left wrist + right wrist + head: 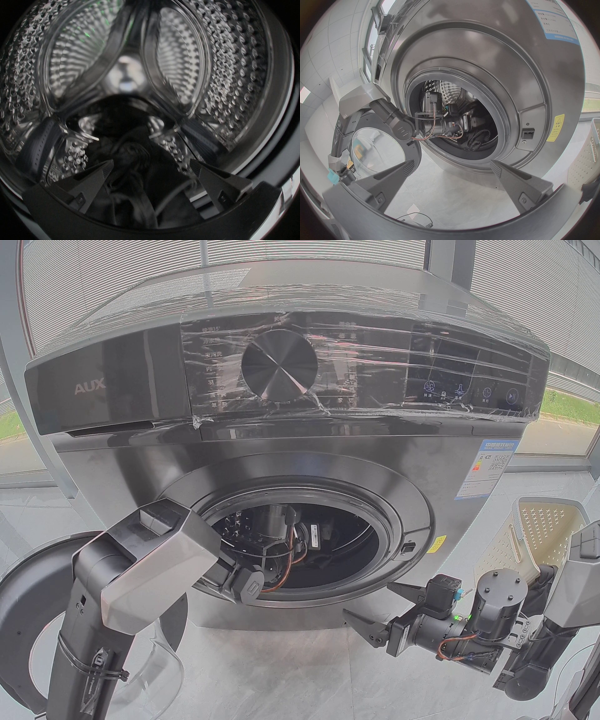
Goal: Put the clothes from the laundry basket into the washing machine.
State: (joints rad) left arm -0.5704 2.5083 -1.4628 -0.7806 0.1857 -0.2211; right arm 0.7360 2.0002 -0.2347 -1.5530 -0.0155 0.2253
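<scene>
Tiled floor [281,671] | left gripper [151,162] spread inside washing machine [350,452] | dark clothes [137,175] beneath

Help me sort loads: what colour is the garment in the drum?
Black; the garment shows best in the left wrist view.

This looks like a staged laundry corner in a test or show room rather than a lived-in home. A front-loading washing machine [300,446] stands on a pale tiled floor [281,665]. Its control panel is wrapped in clear film [350,371], and an energy label [486,468] is stuck on its front. Tall windows with slatted blinds [94,277] run behind it, with grass [565,405] outside. White wall tiles [318,56] line one side, and a perforated laundry basket [550,527] stands beside the machine.
</scene>
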